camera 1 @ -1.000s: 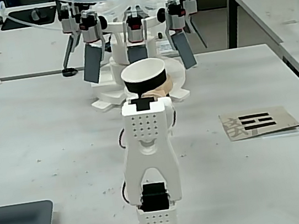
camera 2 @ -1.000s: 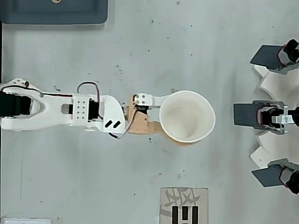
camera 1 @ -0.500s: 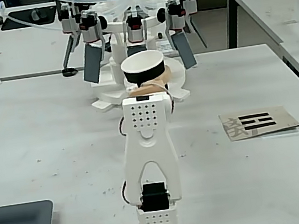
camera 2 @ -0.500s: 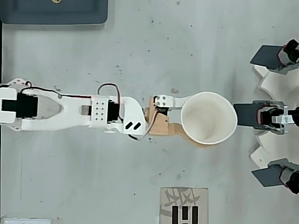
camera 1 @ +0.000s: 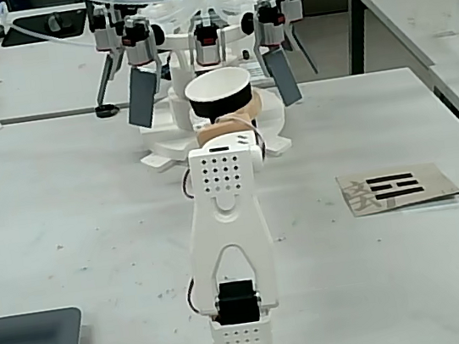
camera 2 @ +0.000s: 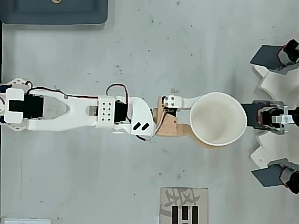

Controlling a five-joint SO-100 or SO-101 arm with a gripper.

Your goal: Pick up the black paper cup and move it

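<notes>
In the fixed view I see the cup [camera 1: 219, 96] upright, raised off the counter [camera 1: 63, 204], right in front of the white rig [camera 1: 204, 39]. In the overhead view my pincer [camera 2: 205, 119] is clamped around the cup's wall, mouth up, its rim almost meeting the rig's middle paddle [camera 2: 254, 115].

dark tray [camera 2: 53, 11], printed card [camera 1: 398, 188], white machine [camera 1: 201, 30]

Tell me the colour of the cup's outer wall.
Black, with a white rim and white inside; the cup shows its wall best in the fixed view.
</notes>
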